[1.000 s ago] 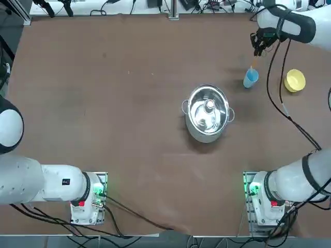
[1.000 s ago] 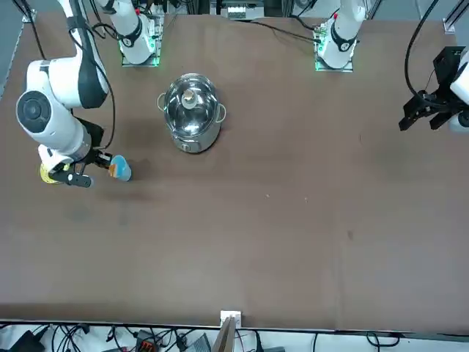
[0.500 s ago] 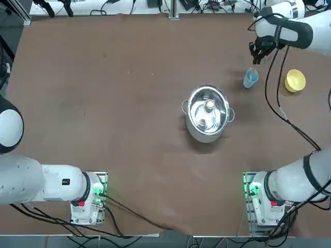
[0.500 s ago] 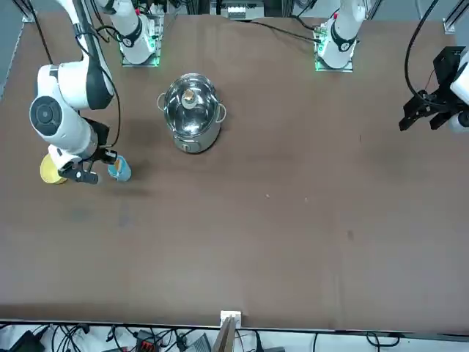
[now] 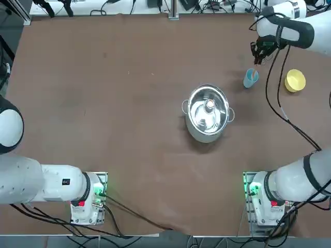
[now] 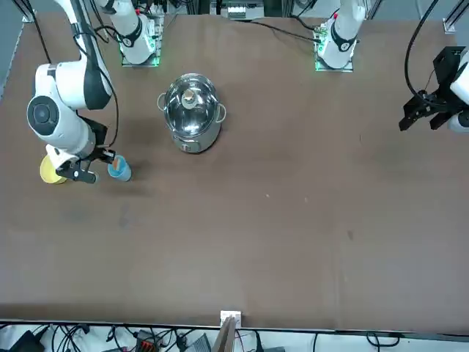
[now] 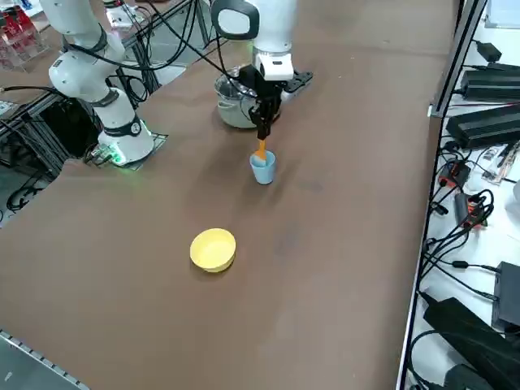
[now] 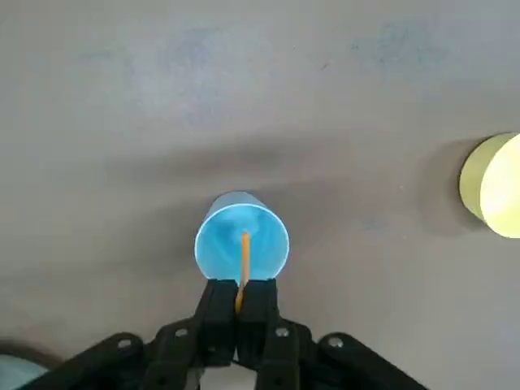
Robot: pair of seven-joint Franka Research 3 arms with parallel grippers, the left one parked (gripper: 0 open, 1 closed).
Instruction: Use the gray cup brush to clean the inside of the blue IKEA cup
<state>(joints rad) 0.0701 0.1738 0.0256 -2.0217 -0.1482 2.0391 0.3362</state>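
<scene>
Top view: brown table (image 5: 129, 103) seen from overhead. Right gripper (image 5: 257, 58) near the far right corner, pointing down just beyond the blue IKEA cup (image 5: 250, 78). Cup standing upright, mouth up, between the steel pot (image 5: 207, 113) at the table's middle and the yellow bowl (image 5: 295, 80), closer to the bowl. Brush hard to make out here.

Front view: right gripper (image 6: 100, 163) at the picture's left, just beside and above the blue IKEA cup (image 6: 119, 170). Yellow bowl (image 6: 50, 170) partly hidden behind the arm, on the cup's other side from the steel pot (image 6: 191, 113).

Right side view: right gripper (image 7: 262, 130) hanging straight above the blue IKEA cup (image 7: 262, 168). Fingers pressed together on the top of the gray cup brush (image 7: 261, 150); orange handle running vertically, long axis upright, lower end down inside the cup. Yellow bowl (image 7: 213, 249) well apart, nearer the camera; steel pot (image 7: 236, 101) behind the arm.

Right wrist view: black fingertips (image 8: 219, 317) clamped on the upper end of the gray cup brush (image 8: 242, 268), orange handle pointing away from the camera into the open mouth of the blue IKEA cup (image 8: 241, 241), near its centre. Yellow bowl (image 8: 494, 185) cut off by the frame's edge, apart from the cup.
</scene>
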